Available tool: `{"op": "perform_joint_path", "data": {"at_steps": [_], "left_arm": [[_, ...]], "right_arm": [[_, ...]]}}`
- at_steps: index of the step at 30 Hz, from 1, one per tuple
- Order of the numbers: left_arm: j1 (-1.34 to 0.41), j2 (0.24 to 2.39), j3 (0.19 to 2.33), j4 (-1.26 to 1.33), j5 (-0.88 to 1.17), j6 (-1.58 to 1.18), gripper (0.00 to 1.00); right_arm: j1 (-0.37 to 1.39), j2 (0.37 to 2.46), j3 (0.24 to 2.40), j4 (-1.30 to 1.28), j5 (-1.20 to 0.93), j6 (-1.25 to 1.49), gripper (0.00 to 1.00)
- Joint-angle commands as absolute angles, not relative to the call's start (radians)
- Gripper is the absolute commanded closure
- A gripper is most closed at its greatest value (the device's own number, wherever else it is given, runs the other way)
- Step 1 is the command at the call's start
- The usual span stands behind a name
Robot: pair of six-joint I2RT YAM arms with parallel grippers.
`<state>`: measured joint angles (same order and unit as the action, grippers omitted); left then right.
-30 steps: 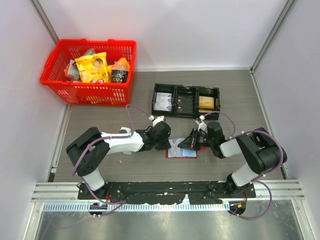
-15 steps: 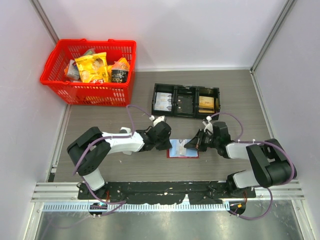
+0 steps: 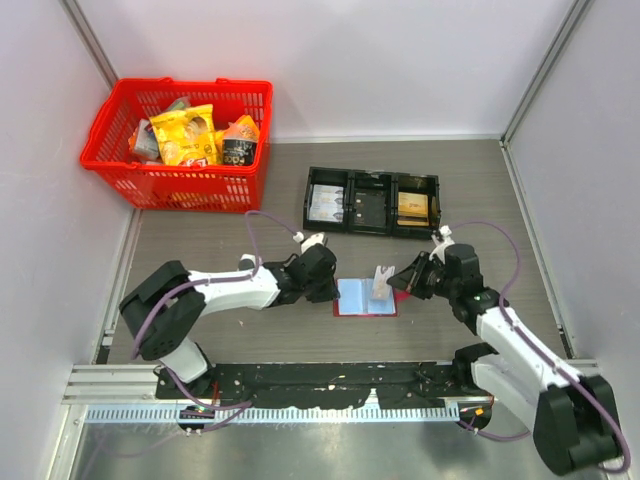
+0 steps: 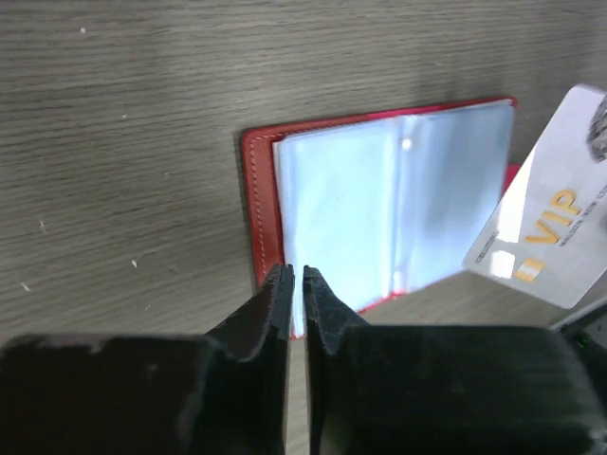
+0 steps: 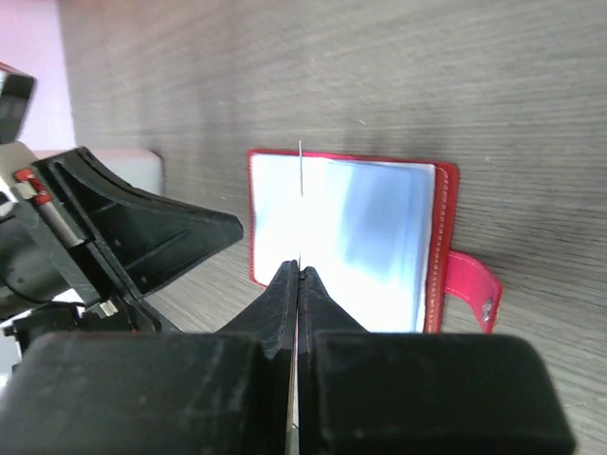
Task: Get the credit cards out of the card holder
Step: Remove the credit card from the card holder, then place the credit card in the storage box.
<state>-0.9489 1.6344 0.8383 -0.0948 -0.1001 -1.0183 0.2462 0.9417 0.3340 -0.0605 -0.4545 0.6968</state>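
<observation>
Reaches in low at the card holder's (image 3: pixel 356 298) left edge with the left gripper (image 3: pixel 331 292), jaws nearly together, a thin slit between. Holds the right gripper (image 3: pixel 399 286) above the holder's right edge, arm outstretched, clamped on a credit card (image 3: pixel 381 282).

Lab cell: white panel walls (image 3: pixel 330 60), aluminium rail (image 3: pixel 100 378).

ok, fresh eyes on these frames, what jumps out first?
The open red card holder lies at centre, a pale VIP credit card pinched in the right fingers over its right side; the left fingers sit at its left edge. Next, the bright red basket of snack packs, far left corner.
</observation>
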Motion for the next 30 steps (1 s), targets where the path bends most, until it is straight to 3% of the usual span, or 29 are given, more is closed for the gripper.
{"op": "perform_joint_path", "data": {"at_steps": [1,4,7,11,22,26,30], "left_arm": [[-0.953,1.505,0.836,-0.080,-0.110,-1.019,0.81],[-0.953,1.427,0.819,-0.022,-0.107,-1.026,0.63],[-0.953,1.347,0.770,0.092,-0.088,-1.069,0.36],[-0.953,1.272,0.704,0.263,-0.043,-1.118,0.19],[-0.997,1.357,0.660,0.689,0.066,-1.284,0.19],[-1.023,1.414,0.684,0.808,0.046,-1.313,0.23],[-1.035,1.450,0.698,0.844,0.009,-1.347,0.34]], "right_arm": [[0.244,0.737,0.330,-0.056,-0.382,0.837,0.99],[0.244,0.620,0.282,0.044,-0.350,0.957,0.99],[0.244,0.494,0.235,0.124,-0.319,1.038,0.99],[0.245,0.398,0.187,0.221,-0.284,1.144,0.99],[0.250,0.321,0.149,0.365,-0.244,1.282,0.99],[0.255,0.327,0.141,0.402,-0.250,1.313,0.99],[0.258,0.314,0.138,0.416,-0.244,1.318,0.99]]}}
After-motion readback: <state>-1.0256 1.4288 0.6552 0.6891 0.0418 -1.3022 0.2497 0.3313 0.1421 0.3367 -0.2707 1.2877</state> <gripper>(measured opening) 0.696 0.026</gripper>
